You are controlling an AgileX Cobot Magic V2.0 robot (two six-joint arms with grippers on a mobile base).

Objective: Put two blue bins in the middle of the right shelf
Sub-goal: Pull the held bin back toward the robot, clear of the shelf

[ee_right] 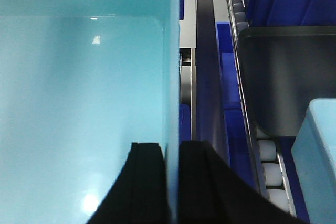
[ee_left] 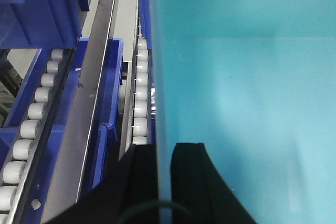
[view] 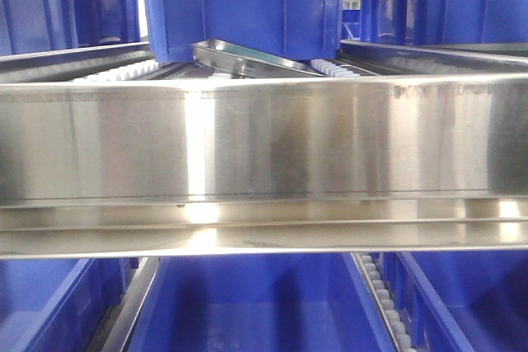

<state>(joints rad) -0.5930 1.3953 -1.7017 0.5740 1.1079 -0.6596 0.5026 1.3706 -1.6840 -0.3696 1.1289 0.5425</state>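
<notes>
We find the left gripper (ee_left: pixel 164 153) clamped on the left wall of the blue rectangular plastic bin (ee_left: pixel 247 103), one finger inside and one outside. The right gripper (ee_right: pixel 172 150) grips the opposite wall likewise. The bin sits above the white roller track (ee_left: pixel 139 103).

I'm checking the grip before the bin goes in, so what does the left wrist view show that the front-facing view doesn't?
Only the left wrist view: the left gripper, its black fingers closed on either side of the wall of the blue bin, plus that bin's pale inside. Only the front-facing view: the wide, shiny outer side of the held bin, with lower bins on the level beneath it. Both: blue bins and lanes of white rollers.
</notes>
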